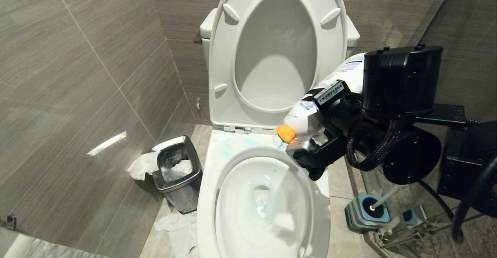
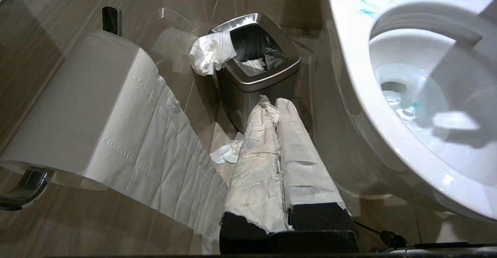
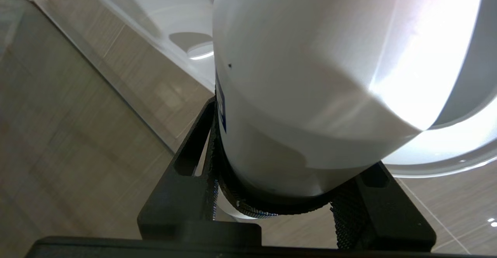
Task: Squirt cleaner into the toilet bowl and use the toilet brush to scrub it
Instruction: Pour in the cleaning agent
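Over the far right rim of the glossy white oval porcelain toilet bowl [image 1: 268, 211], my right gripper [image 1: 322, 134] is clamped half-wide around a smooth white plastic cleaner bottle [image 1: 310, 110], orange nozzle tipped down so the teal cleaner [image 1: 264, 210] runs inward. The white-handled toilet brush [image 1: 382, 199] waits in its striped holder [image 1: 367, 211] on the right, while my paper-wrapped left gripper [image 2: 271, 106] hangs closed and empty near the steel bin [image 2: 258, 75].

Right arm [image 1: 402, 81] is boxy matte black with a braided black cable [image 1: 382, 145] below; left gripper [image 2: 273, 106] fingers are wrapped in white paper.
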